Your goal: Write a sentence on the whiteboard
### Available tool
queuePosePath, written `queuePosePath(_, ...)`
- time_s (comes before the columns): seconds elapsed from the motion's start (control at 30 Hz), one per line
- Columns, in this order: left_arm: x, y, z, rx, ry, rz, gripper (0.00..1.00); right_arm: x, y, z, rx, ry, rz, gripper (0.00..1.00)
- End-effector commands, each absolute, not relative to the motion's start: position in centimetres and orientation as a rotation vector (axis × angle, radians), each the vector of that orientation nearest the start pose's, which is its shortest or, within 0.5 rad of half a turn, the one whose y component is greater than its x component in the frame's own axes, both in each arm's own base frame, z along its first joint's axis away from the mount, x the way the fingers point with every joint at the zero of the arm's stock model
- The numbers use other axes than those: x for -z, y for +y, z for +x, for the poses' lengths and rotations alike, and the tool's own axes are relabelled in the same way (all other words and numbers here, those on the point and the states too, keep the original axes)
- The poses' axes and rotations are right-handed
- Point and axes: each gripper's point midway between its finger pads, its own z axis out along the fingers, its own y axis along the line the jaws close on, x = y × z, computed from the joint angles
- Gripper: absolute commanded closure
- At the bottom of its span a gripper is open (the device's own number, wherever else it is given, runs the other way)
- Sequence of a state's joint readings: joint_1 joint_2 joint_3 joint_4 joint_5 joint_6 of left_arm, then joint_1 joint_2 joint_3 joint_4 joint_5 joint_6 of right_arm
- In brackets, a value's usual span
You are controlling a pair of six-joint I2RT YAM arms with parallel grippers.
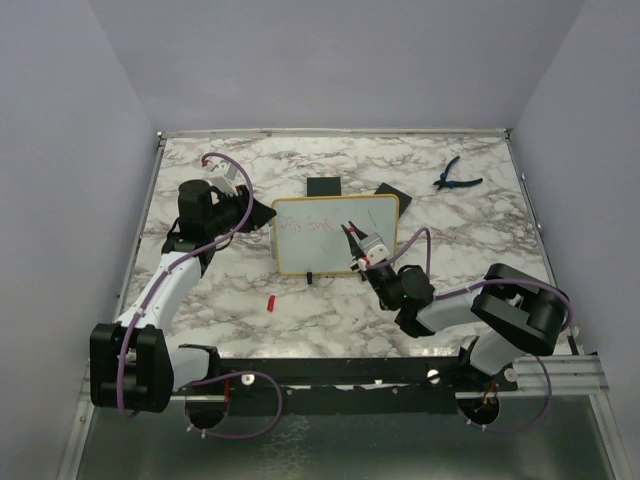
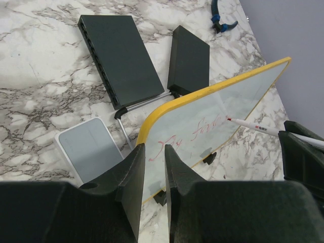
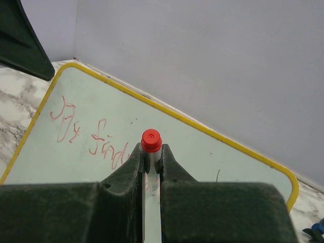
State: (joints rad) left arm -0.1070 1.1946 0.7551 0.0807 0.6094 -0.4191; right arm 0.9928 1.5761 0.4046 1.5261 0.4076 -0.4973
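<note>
1. The whiteboard [image 1: 336,233] is a small white rectangle in a thin yellow frame with rounded corners. It stands on two little black feet [image 1: 311,275], leaning back, near the middle of the marble table [image 1: 470,230].
2. The sentence [image 1: 310,226] is one thin, faint red line of handwriting across the upper left part of the board. In the right wrist view the sentence [image 3: 86,134] shows as two loose scrawls, and I cannot read them as words.
3. The marker [image 2: 253,126] has a white barrel with small red and dark print, too small to read. Its red end [image 3: 151,140] sits just right of the writing; whether it touches the surface cannot be told.
4. The left arm reaches forward from its base to the board's left side. The left gripper [image 2: 154,172] is just beside the yellow frame of the whiteboard [image 2: 202,126] at a corner, its fingers slightly apart.
5. The right arm lies low and folded, with its forearm stretched towards the board's lower right. The right gripper [image 3: 151,158] is closed tight around the marker.
6. Two black boxes [image 1: 323,187] lie behind the board. Blue-handled pliers [image 1: 457,176] lie far right. A small red cap [image 1: 270,302] lies in front of the board.
</note>
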Motion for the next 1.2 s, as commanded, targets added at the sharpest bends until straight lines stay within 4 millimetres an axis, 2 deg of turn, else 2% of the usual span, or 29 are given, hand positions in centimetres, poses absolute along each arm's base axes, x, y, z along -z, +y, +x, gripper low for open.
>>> queuePosePath(0.0, -20.7, -15.4, 33.5, 0.931, 1.944, 0.151, 0.77, -26.4, 26.1, 28.5, -0.214, 1.002, -0.371, 0.99)
queuePosePath(0.4, -20.7, -15.3, 33.5, 0.93, 1.942, 0.151, 0.77, -27.1, 25.8, 28.6, -0.184, 0.989, -0.363, 0.99)
queuePosePath(0.43, -20.7, -15.3, 33.5, 0.928, 1.941, 0.15, 0.77, -28.8, 25.1, 28.2, -0.197, 0.958, -0.327, 0.99)
queuePosePath(0.47, -20.8, -15.3, 33.5, 0.928, 1.941, 0.151, 0.77, -27.4, 25.7, 28.6, -0.183, 0.984, -0.358, 0.99)
queuePosePath(0.5, -20.8, -15.3, 33.5, 0.928, 1.941, 0.151, 0.77, -27.2, 25.8, 28.7, -0.181, 0.986, -0.362, 0.99)
queuePosePath(1.17, -20.7, -15.3, 33.5, 0.93, 1.943, 0.151, 0.77, -27.4, 27.5, 29.1, -0.203, 0.967, -0.386, 0.99)
